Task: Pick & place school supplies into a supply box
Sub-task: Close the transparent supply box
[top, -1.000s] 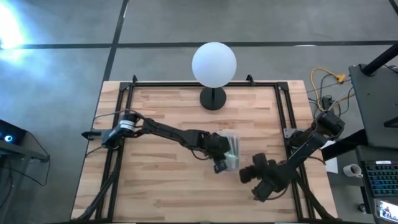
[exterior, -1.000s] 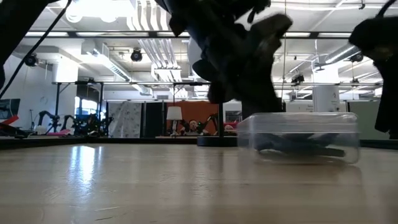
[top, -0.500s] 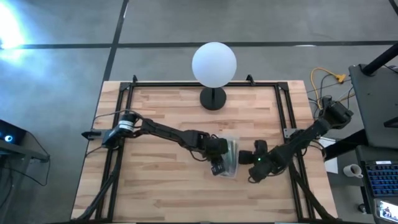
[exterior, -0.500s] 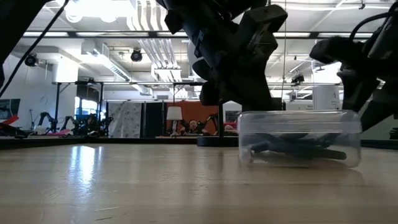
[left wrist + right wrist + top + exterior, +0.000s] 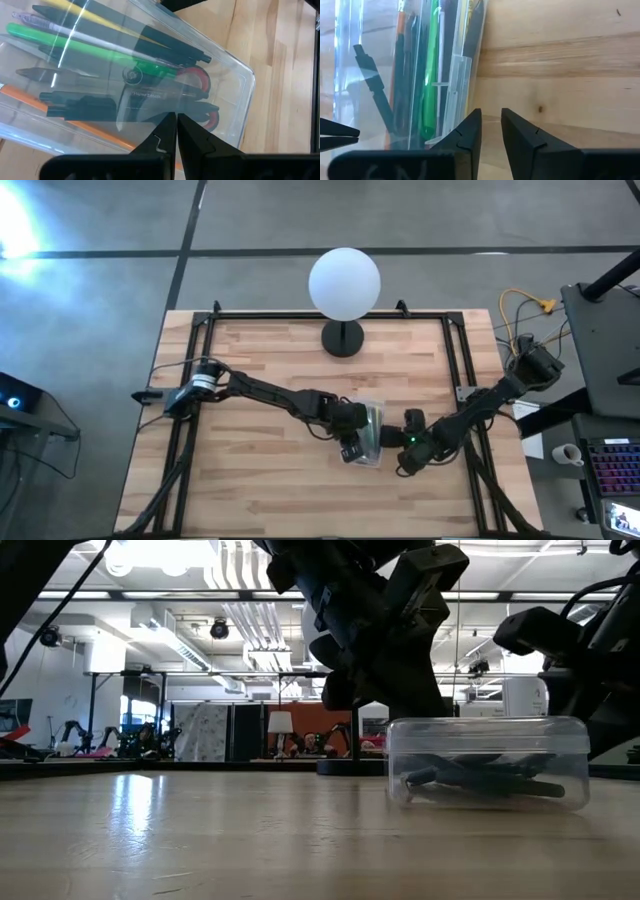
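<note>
The clear supply box (image 5: 372,432) stands on the wooden table, right of centre, closed with a clear lid (image 5: 487,730). Inside lie the school supplies: a green pen (image 5: 75,42), black pens, an orange-brown pencil (image 5: 30,99), a yellow one and the red-handled scissors (image 5: 197,80). My left gripper (image 5: 176,120) is shut and sits on top of the box at its left side. My right gripper (image 5: 491,117) stands close by the box's right long side (image 5: 455,85), its fingers a narrow gap apart with nothing between them. My left gripper touches the box's clear lid (image 5: 150,107) with its shut fingertips, near the lid's long edge. It comes slanting down from the table's left. The box rests flat on the table. My right gripper has one finger (image 5: 467,132) beside the box's side; I cannot tell whether it touches.
A white globe lamp (image 5: 344,283) on a black base (image 5: 343,338) stands at the table's far middle. Black frame rails (image 5: 455,370) run along the table's sides. Bare wood lies left of the box and toward the near edge.
My right gripper has swung from the near right toward the box and now stands at its right side. The box has slid a little and turned slightly on the table, with my left gripper staying on its top.
</note>
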{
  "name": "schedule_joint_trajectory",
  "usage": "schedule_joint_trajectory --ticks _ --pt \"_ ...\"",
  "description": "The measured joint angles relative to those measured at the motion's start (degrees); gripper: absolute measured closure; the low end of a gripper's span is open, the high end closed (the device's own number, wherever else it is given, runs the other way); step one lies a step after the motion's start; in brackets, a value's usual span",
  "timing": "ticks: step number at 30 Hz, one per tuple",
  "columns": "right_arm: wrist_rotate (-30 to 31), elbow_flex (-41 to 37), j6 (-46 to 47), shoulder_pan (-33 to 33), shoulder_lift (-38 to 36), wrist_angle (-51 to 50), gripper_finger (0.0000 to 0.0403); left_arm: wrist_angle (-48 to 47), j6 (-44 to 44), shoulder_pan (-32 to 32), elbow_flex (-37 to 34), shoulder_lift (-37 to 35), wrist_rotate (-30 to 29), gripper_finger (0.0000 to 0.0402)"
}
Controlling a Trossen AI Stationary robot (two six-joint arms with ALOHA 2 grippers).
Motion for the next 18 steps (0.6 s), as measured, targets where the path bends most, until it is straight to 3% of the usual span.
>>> schedule_joint_trajectory --ticks 18 --pt "3.1 0.0 -2.9 -1.6 -0.3 3.0 0.0342 -0.6 0.0 0.0 -0.1 0.0 -0.3 0.0399"
